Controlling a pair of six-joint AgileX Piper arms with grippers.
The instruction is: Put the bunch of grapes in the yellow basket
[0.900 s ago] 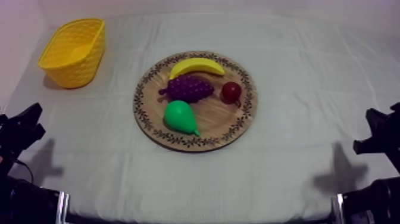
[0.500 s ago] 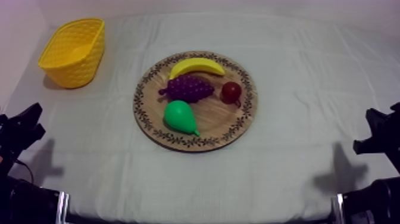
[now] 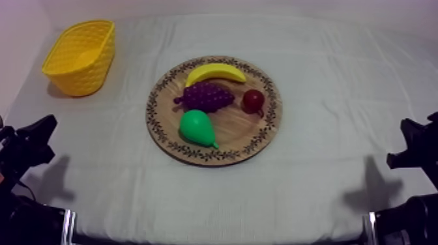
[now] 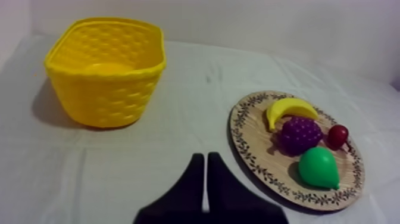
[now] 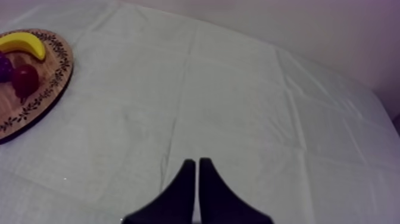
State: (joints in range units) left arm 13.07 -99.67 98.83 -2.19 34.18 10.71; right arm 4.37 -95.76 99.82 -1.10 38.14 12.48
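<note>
Your left hand [image 4: 205, 179] is clenched on nothing and has just started to move over the desk [image 4: 178, 119]. The grapes [image 4: 299, 134] lie ahead to its right on the board [image 4: 240, 134], untouched. The basket [image 4: 106, 95] stands ahead to its left. I think the reach is only beginning.

Soft even light, purplish corners — faint shadows beside basket [image 3: 88, 68], board [image 3: 261, 140]

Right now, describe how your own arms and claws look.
The left arm and the right arm are black and blocky, each with a pale band low at its base. The left claw and the right claw each have two matte black fingers, broad at the root and tapering to slim tips, without markings.
</note>
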